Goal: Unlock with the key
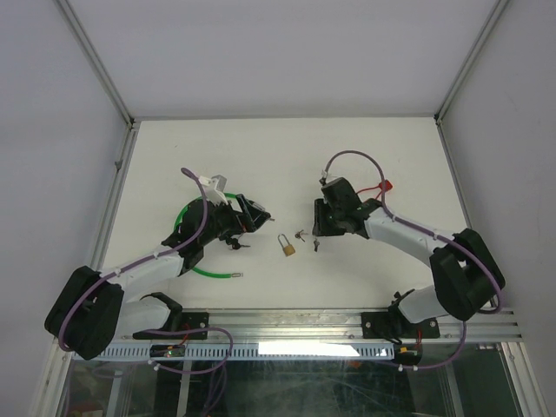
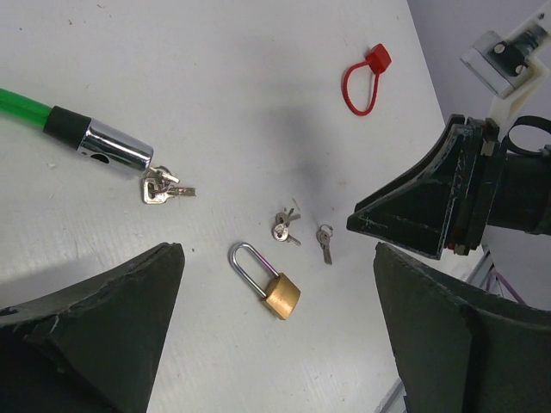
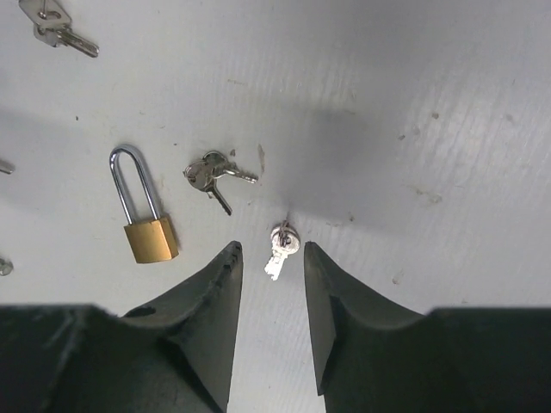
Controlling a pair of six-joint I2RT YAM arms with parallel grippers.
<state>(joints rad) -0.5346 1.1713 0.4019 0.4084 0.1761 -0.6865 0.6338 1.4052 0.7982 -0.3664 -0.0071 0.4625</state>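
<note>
Between right pincer (image 3: 270, 256) fingertips, parted narrowly and clamped on nothing: single small silver key (image 3: 279, 248), flat on white table (image 3: 413, 103). We judge step as key pickup; lock not yet handled. Left of key, small bunch of silver keys (image 3: 213, 172). Further left, brass padlock with steel shackle (image 3: 151, 239), lying flat, shackle seated in body. Left pincer (image 2: 275, 249) gapes wide, empty, just left of padlock, aimed at it. Next, in our view: right closes on key head, blade free; left steadies padlock body.
</note>
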